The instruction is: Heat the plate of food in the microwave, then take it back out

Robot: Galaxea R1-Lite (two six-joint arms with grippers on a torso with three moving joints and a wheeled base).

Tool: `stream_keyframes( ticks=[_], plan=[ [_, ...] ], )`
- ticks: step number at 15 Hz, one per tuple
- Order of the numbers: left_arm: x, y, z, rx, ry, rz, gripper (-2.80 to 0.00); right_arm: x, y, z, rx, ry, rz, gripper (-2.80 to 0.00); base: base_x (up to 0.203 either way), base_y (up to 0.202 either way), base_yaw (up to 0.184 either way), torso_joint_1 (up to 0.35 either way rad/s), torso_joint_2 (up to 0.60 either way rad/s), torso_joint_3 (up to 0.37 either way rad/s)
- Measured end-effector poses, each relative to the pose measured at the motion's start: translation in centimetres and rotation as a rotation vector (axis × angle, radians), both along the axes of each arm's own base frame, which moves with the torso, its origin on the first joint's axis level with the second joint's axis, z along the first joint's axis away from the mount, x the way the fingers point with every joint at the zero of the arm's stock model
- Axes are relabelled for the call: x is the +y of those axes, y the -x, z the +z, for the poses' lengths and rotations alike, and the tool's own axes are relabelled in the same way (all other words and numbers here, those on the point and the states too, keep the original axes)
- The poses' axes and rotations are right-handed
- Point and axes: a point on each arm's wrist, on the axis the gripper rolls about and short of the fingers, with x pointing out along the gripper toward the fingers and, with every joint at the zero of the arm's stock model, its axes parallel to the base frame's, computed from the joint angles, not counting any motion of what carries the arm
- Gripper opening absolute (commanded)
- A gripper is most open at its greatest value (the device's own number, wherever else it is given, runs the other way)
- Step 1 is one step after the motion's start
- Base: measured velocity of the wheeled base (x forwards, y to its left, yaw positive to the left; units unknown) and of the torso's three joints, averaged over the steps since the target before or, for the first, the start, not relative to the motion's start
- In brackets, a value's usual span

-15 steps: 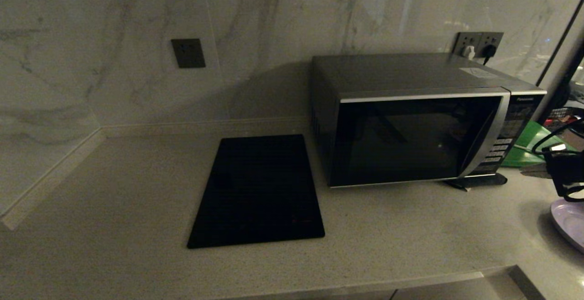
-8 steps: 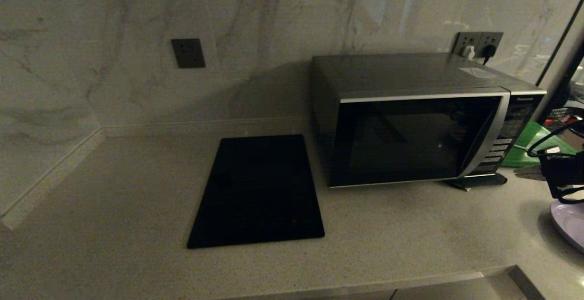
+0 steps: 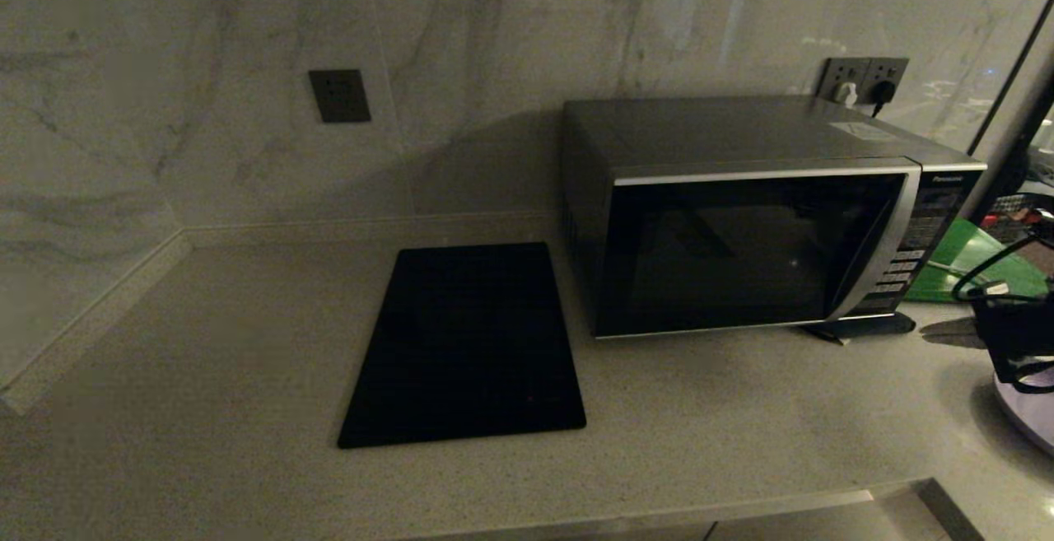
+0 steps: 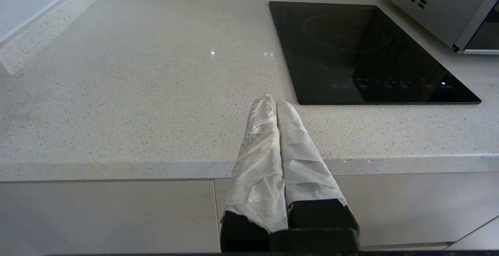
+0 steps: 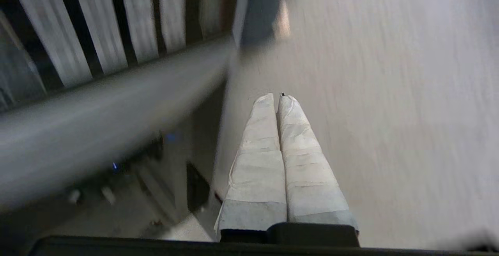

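- Head view: the microwave [image 3: 766, 220] stands at the far right of the counter [image 3: 247, 376], its dark glass door closed. The black cooktop slab [image 3: 469, 343] lies flat just left of it. At the right edge, the plate of food [image 3: 1029, 417] shows only as a pale sliver of rim on the near right of the counter; the food on it is out of sight. The right arm's dark wrist hangs directly over that rim, with a green board [image 3: 963, 265] behind it beside the microwave's button panel.
- Left wrist view: the left tool [image 4: 273, 102] has its two cloth-wrapped fingers pressed together, holding nothing. It is parked off the near edge of the counter, pointing toward the cooktop slab [image 4: 370, 53], with a corner of the microwave [image 4: 440, 2] at the far right.
- Right wrist view: the right tool [image 5: 277, 99] is also pressed together and empty, over a pale surface that is too smeared to identify. The plate cannot be made out here.
- Risks, as I judge them: the door is not yet open, so lifting the plate first would leave it nowhere to go. With the plate so close to the right edge of sight, a closed tool coming down on its rim could tip it or push it along the counter. The arm could also catch the green board.
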Motion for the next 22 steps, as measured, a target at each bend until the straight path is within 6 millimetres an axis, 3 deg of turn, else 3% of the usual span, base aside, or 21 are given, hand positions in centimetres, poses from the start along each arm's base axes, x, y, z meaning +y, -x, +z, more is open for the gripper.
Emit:
stream_keyframes(
  ticks=[9,15,19,22],
  plan=[
    [0.0,0.0,0.0,0.0,0.0,0.0,-2.8,7.9,11.9,7.0,-0.149,0.215,0.117,-2.8,0.0,0.0,0.0,0.0,0.0,0.0],
    [0.0,0.0,0.0,0.0,0.0,0.0,-2.8,14.9,20.0,10.4,-0.127,0.647,0.224,-2.8,0.0,0.0,0.0,0.0,0.0,0.0],
    [0.0,0.0,0.0,0.0,0.0,0.0,-2.8,16.8,26.0,12.3,-0.214,1.007,0.182,-2.8,0.0,0.0,0.0,0.0,0.0,0.0],
    [0.0,0.0,0.0,0.0,0.0,0.0,-2.8,17.7,30.7,12.1,-0.321,1.175,0.171,-2.8,0.0,0.0,0.0,0.0,0.0,0.0]
  ],
)
